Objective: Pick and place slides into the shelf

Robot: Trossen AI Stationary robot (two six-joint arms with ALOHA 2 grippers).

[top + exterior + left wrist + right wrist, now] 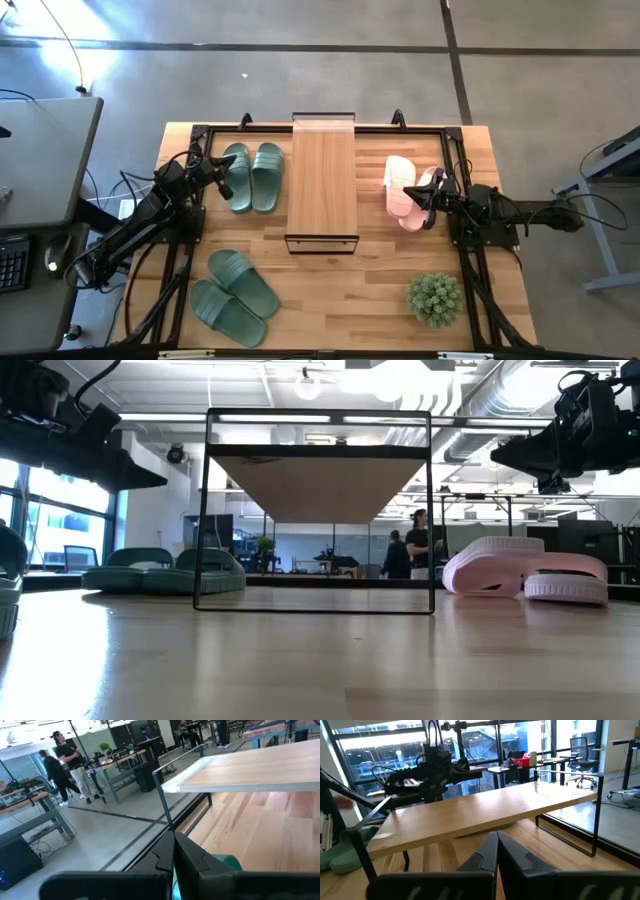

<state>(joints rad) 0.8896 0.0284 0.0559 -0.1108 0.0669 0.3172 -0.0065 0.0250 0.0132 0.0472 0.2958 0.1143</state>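
Trouble, if it comes, is likely to start at the near edge of the surface, where one green pair is lying skewed, the two slides overlapping at an angle, well apart from both arms. A grip attempted there could catch both straps at once, or one slide could be dragged across the other. The small potted plant is parked at the near right corner, and it could be clipped by a low sweep of the right arm.

Further in, the shelf is seen standing in the middle of the surface, nothing loaded on its plank or under it, so the whole job is judged to be still ahead. Its thin black frame is the hazard: a slide carried in low could be knocked against an upright, and the light rack could be shoved or tipped.

On the left, the left gripper is held beside the second green pair, fingers pressed together and holding nothing. On the right, the right gripper is hanging over the pink pair, fingers likewise closed and empty. If either is lowered onto a strap without being opened, the slide would simply be pushed away, the pink pair perhaps toward the right edge.

Beyond the surface, people are seen in the room, far off.
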